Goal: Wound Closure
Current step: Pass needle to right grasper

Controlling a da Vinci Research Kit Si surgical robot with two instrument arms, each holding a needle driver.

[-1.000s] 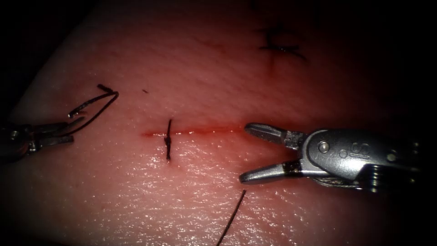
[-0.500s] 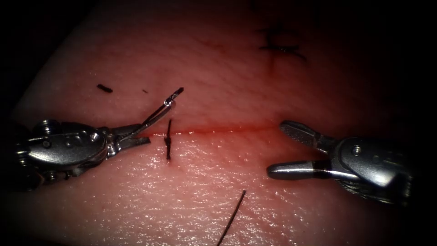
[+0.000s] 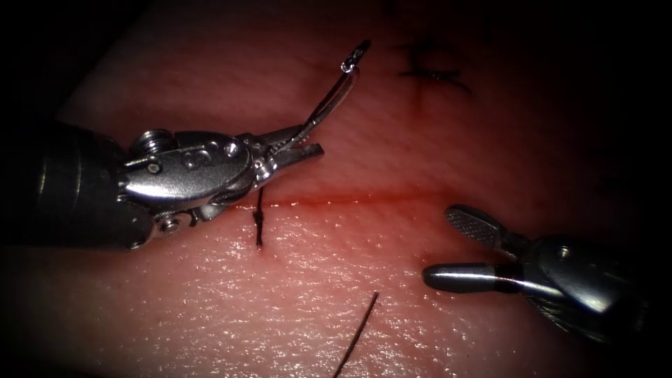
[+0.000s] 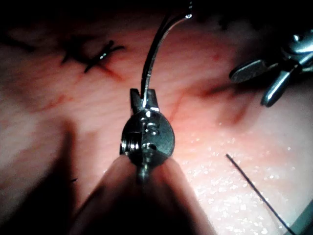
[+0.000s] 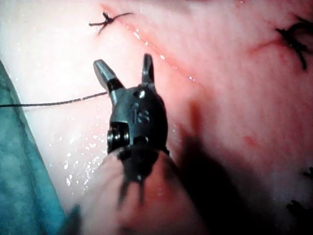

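Note:
The tissue bears a horizontal cut with one tied stitch across its left part. My left tool hovers just above the cut's left part, jaws shut on the curved needle near one end. The needle rises up and to the right, free of the tissue; it also shows as the needle in the left tool. My right tool stands open and holds nothing, at the cut's right end, and shows as the right tool.
A second dark stitch sits on the tissue at the upper right. A loose piece of thread lies on the tissue below the cut, seen also as thread. A teal cloth borders the tissue.
The left tool has carried the needle from the far left rightward and upward to above the cut. The right tool has drawn back to the right, still open.

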